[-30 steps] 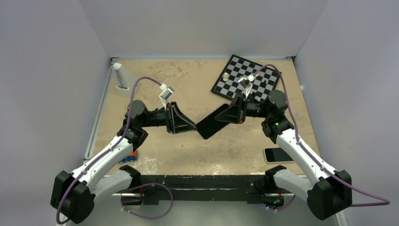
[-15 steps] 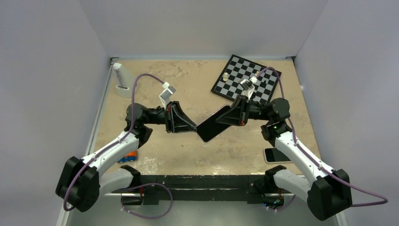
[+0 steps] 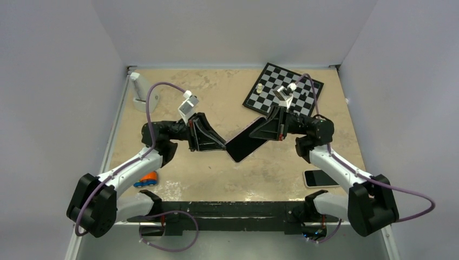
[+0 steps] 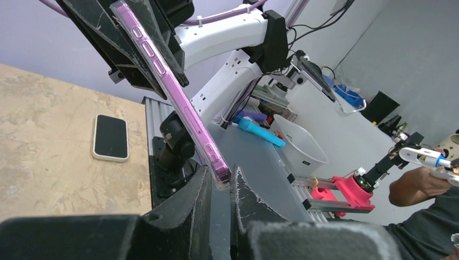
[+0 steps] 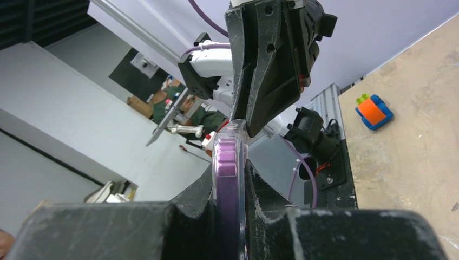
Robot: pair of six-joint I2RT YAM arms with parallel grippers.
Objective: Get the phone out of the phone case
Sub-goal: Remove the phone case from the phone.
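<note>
- The phone (image 3: 246, 142) hangs in the air over the middle of the bench (image 3: 216, 86), slanted, with its glossy black face up toward the top camera
- It sits inside the phone case (image 4: 218, 174), which shows as a clear rim around the phone's purple edge
- The left end effector (image 3: 223, 146) is narrow, its fingers (image 4: 189, 200) pinched on the lower corner of the cased phone; whether they bear on the case alone I cannot tell
- The right end effector (image 3: 255, 132) is narrow too, clamped across the phone's upper end, with the edge wedged between its fingers (image 5: 265, 189)
- The two end effectors face each other, with the phone bridging the gap between them
- A chessboard (image 3: 282, 92) lies at the far right of the bench, with small pieces standing on it
- A second phone with a white rim (image 3: 320, 178) lies flat near the right arm's base
- A blue and orange toy (image 3: 146, 179) rests beside the left arm
</note>
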